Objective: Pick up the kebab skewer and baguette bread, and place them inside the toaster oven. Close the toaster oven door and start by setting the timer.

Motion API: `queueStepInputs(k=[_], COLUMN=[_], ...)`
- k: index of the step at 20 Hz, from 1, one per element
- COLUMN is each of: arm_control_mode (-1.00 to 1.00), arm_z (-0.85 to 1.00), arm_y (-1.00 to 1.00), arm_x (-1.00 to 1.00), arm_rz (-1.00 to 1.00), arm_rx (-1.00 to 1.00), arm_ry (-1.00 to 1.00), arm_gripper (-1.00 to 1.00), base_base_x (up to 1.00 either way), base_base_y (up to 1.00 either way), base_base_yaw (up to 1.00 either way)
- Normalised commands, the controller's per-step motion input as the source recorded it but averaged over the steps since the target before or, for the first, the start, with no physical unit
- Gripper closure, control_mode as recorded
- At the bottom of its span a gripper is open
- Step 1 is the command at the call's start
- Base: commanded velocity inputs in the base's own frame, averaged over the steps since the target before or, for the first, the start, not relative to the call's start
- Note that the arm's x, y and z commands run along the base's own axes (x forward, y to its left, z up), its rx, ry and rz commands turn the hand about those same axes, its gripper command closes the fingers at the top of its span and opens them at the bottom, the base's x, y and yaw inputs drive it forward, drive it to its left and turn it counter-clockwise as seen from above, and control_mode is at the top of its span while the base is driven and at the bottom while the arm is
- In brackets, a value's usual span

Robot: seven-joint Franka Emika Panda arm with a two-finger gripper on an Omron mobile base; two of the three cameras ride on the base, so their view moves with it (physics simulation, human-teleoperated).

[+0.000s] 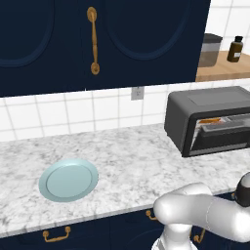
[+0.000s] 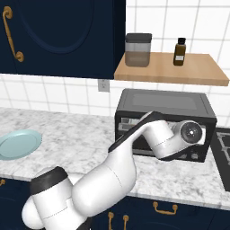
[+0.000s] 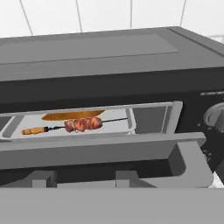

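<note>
The kebab skewer [image 3: 72, 125] lies inside the toaster oven [image 3: 109, 57], just in front of the baguette bread [image 3: 72, 115]. The toaster oven door [image 3: 100, 148] is partly up. I cannot tell whether my fingers are spread.

In the right base view the arm's white links cover the middle of the toaster oven [image 2: 166, 101] front; its door cannot be made out. In the hand view the timer knob [image 3: 216, 116] is cut by the right edge, and the baguette bread [image 3: 72, 115] lies half hidden behind the kebab skewer [image 3: 78, 125]
</note>
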Motion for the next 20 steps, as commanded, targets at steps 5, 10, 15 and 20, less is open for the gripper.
queueStepInputs(k=[5, 10, 15, 20], arm_control_mode=[-1.0, -1.0, -1.0, -1.0], arm_z=[-0.22, -0.25, -0.23, -0.16], arm_y=[0.0, 0.03, 0.0, 0.01], arm_x=[0.17, 0.18, 0.27, 0.22], arm_rz=[0.02, 0.0, 0.0, 0.0], arm_rx=[0.0, 0.0, 0.0, 0.0], arm_ry=[0.0, 0.0, 0.0, 0.0], arm_gripper=[-1.0, -1.0, -1.0, -1.0], base_base_x=[0.0, 0.0, 0.0, 0.0], base_base_y=[0.0, 0.0, 0.0, 0.0], base_base_yaw=[0.0, 0.0, 0.0, 0.0])
